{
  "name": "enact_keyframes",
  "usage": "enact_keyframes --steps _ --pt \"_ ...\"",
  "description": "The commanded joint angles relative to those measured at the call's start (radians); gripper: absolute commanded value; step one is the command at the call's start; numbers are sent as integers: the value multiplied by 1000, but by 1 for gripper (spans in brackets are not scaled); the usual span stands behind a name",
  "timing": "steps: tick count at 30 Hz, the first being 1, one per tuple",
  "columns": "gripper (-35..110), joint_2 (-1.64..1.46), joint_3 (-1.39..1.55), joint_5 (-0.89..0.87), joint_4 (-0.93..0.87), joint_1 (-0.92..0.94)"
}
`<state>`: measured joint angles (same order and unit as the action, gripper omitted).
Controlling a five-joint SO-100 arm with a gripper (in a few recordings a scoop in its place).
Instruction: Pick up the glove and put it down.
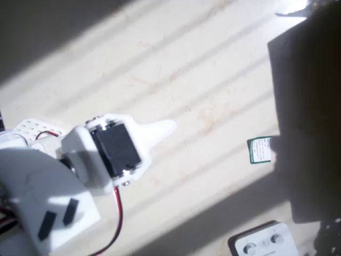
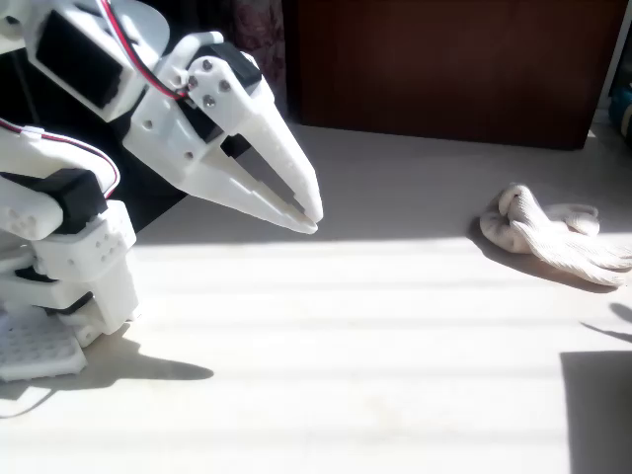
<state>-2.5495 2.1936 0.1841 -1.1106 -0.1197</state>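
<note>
My claw (image 2: 309,214) hangs above the worktop (image 2: 326,326) in the fixed view, its two white fingers (image 2: 281,148) pressed together at the tips, a narrow slit left between them further back, and nothing held. It points down and to the right in that view, toward the glove (image 2: 553,237), yet stands well apart from it, with a broad stretch of sunlit, striped worktop between the two.

The glove lies crumpled on the worktop far to the right of my claw, cream-coloured, its stubby fingers reaching toward the right edge of the picture (one end is bunched into a small knot nearest my claw). Behind the glove stands a dark brown panel (image 2: 444,69).

In the overhead view my claw (image 1: 171,127) shows as a pale point sticking out from the black motor (image 1: 117,149) on my wrist. To the right of my claw there lies a small green-and-white card (image 1: 260,150), partly in shadow, and further from my claw, at the lower edge, a white box with round knobs (image 1: 262,242)
</note>
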Motion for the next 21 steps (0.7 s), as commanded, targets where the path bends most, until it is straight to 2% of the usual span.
enact_keyframes --steps 1,10,16,21 --pt "0 222 -236 -6 15 -91" --pt "0 733 -687 -8 61 -331" --pt "0 1065 -957 -8 166 -402" --pt "0 1298 -1155 -8 173 -440"
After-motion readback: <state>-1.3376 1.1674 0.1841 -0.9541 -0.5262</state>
